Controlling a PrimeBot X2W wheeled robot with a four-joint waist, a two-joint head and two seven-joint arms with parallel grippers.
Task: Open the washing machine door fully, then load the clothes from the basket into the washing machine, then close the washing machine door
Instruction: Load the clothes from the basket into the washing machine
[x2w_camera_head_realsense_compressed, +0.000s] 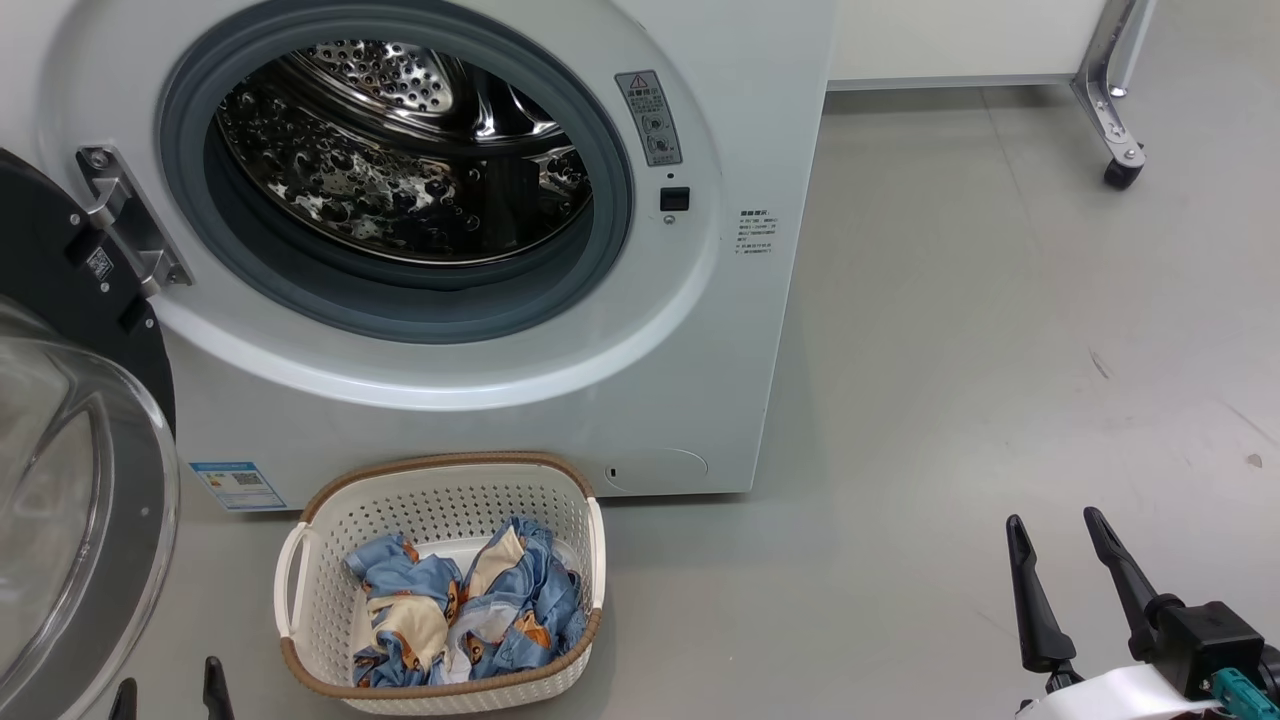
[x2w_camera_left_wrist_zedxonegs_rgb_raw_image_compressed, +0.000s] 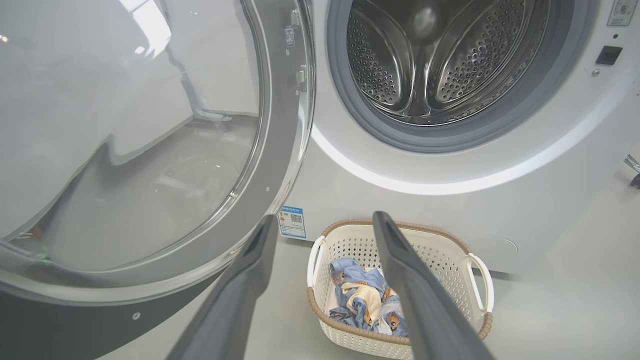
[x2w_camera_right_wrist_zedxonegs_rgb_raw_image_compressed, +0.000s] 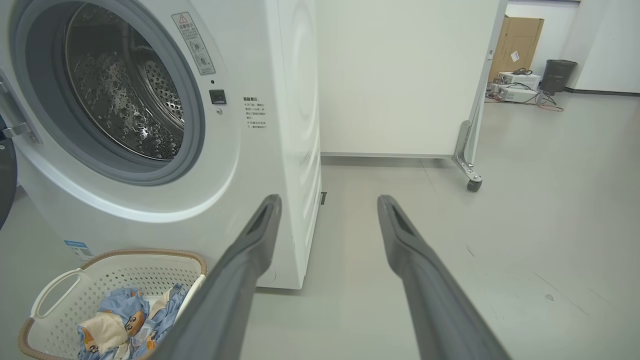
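Note:
The white washing machine (x2w_camera_head_realsense_compressed: 480, 420) stands ahead with its steel drum (x2w_camera_head_realsense_compressed: 400, 150) bare. Its door (x2w_camera_head_realsense_compressed: 70, 480) is swung wide open to the left, glass bulge facing me; the left wrist view has the door (x2w_camera_left_wrist_zedxonegs_rgb_raw_image_compressed: 125, 150) close on its left. On the floor before the machine sits the cream basket (x2w_camera_head_realsense_compressed: 440, 500) holding light-blue clothes (x2w_camera_head_realsense_compressed: 470, 610). My left gripper (x2w_camera_head_realsense_compressed: 170, 695) is open at the bottom edge, just left of the basket, nothing between its fingers (x2w_camera_left_wrist_zedxonegs_rgb_raw_image_compressed: 415, 280). My right gripper (x2w_camera_head_realsense_compressed: 1055, 525) is open over bare floor far right of the basket.
A white partition on a wheeled metal leg (x2w_camera_head_realsense_compressed: 1115, 130) stands at the back right. Grey floor (x2w_camera_head_realsense_compressed: 950, 400) spreads to the right of the machine. Far off in the right wrist view are a cardboard box (x2w_camera_right_wrist_zedxonegs_rgb_raw_image_compressed: 515, 45) and a dark bin (x2w_camera_right_wrist_zedxonegs_rgb_raw_image_compressed: 557, 75).

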